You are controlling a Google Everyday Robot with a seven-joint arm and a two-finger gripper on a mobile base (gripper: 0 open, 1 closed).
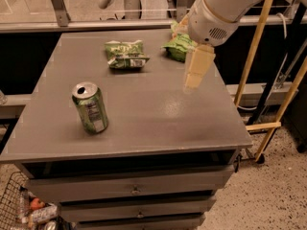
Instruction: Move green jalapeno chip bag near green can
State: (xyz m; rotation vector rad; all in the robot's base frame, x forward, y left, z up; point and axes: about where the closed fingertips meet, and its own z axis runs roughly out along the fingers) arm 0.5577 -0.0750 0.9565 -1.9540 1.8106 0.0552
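Camera view: wrinkly green-white chip bag; hand hovering right of it, grip unclear.

Cream plastic hand over matt grey tabletop; glossy metal green can.

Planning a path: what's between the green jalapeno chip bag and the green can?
Camera view: bare tabletop between green jalapeno chip bag and green can; pincer hangs right of them.

Indoor test space resembling a lab or workshop: a grey drawer cabinet stands on speckled flooring, with a metal-framed partition behind. The gripper hangs above the cabinet's right half.
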